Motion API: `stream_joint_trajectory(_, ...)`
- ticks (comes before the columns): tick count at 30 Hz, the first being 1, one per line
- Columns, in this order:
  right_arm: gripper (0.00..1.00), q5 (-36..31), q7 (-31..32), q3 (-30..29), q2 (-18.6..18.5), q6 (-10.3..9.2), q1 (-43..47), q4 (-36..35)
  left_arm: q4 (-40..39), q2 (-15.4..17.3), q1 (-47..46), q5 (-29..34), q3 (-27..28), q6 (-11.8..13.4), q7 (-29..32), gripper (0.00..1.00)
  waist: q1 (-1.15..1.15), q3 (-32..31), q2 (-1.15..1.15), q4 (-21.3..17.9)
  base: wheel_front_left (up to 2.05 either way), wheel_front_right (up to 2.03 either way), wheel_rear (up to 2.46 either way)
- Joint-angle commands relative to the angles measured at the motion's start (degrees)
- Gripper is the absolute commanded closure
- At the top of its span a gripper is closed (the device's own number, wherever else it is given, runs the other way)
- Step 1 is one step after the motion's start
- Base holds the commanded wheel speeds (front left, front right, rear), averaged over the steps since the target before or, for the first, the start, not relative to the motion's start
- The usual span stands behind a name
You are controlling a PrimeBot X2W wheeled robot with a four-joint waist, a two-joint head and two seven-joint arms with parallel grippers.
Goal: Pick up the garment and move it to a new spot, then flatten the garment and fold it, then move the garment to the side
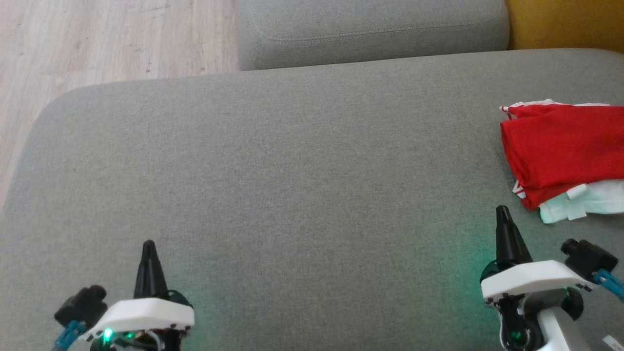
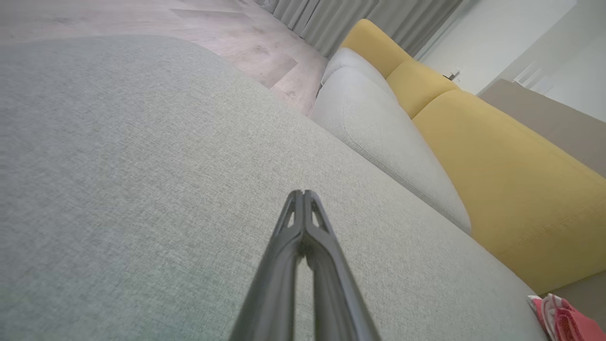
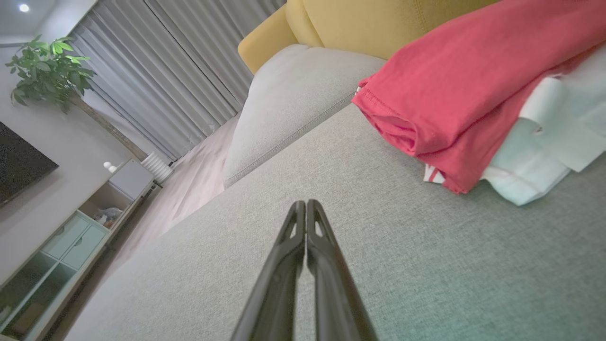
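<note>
Red-and-white garment (image 1: 560, 146) lies folded at the right edge of the sofa (image 1: 292, 170), near the right claw (image 1: 502, 212). That one and the left claw (image 1: 148, 243) are pinched closed, empty. For a clean lift, the right should spread first, then pinch a thick fold.

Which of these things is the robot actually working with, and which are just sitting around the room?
In the job:
- red garment
- grey cushion it lies on
- left gripper and right gripper, both shut, holding nothing

Just around:
- yellow backrest
- potted plant
- curtains
- cabinet
- wooden floor
</note>
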Motion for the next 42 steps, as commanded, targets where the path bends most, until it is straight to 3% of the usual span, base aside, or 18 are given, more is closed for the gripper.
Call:
stream_joint_trajectory(1,1.00,1.6,0.5,0.0,-0.3,-0.02,-2.1,-2.3,-2.1,0.1,-2.8,-1.3,1.5,-0.5,0.4,1.00,0.00,0.0,0.00,0.0,0.00,0.00,0.00)
stream_joint_trajectory(42,1.00,29.7,7.4,-3.9,-0.4,-0.04,-1.4,-6.0,-3.8,0.1,-3.3,-25.7,6.3,-3.2,7.5,1.00,0.00,-0.9,0.00,0.9,0.00,0.00,0.00)
